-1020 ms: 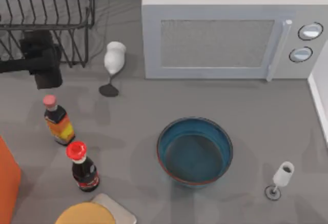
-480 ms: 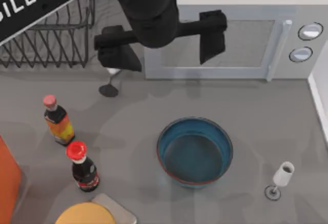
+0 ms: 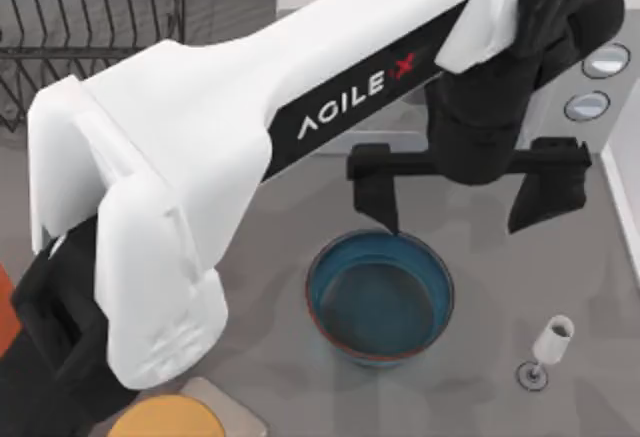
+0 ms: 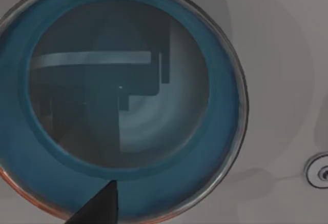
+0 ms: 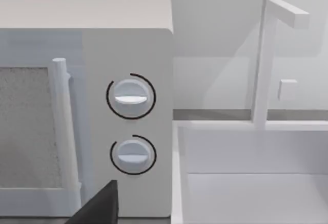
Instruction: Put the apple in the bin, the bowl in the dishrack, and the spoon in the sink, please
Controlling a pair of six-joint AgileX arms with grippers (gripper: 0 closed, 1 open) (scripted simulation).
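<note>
While our left arm (image 3: 250, 137) spans the table from above, its gripper (image 3: 465, 192) hangs with jaws wide over the teal bowl (image 3: 380, 295), table centre-right. Our right wrist view adds microwave dials (image 5: 130, 97); a wine glass (image 3: 545, 349) stands near the bowl.

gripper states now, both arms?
Left end effector: open, empty, above the bowl.
Right end effector: cannot be told; it faces the microwave.
</note>
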